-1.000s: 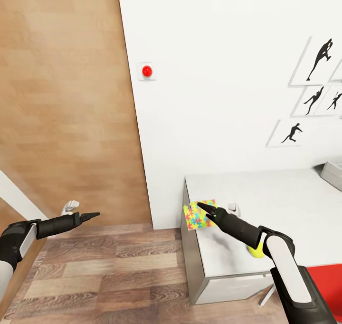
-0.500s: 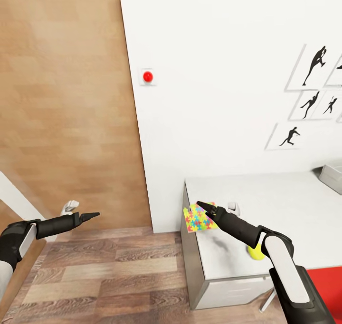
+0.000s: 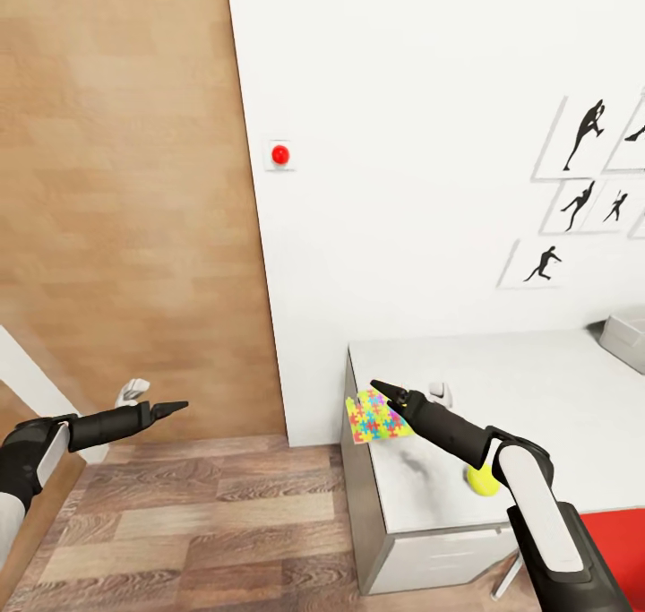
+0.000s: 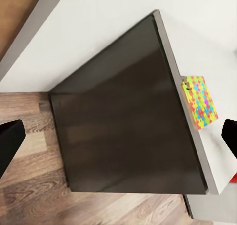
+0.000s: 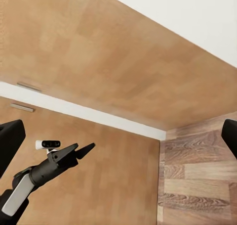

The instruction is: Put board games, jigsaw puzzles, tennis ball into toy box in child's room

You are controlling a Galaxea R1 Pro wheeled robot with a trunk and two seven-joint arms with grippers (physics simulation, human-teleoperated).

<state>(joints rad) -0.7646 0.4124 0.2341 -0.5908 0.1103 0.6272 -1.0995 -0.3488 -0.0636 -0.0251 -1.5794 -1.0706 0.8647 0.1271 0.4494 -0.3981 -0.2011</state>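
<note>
puzzle (image 3: 380, 418) bright multicolour interlocking pieces; ball (image 3: 481, 481) yellow-green; table (image 3: 537, 388) pale mottled grey-white; button (image 3: 280, 154) red; posters (image 3: 582, 182) black silhouettes; floor (image 3: 206, 522) brown planks.

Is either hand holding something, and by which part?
Nothing is held: the left hand and right hand are both open; the jigsaw puzzle lies at the table's corner.

jigsaw puzzle (image 3: 380, 416) lies on the table's (image 3: 537, 388) left end, tennis ball (image 3: 481, 480) right of it.
</note>
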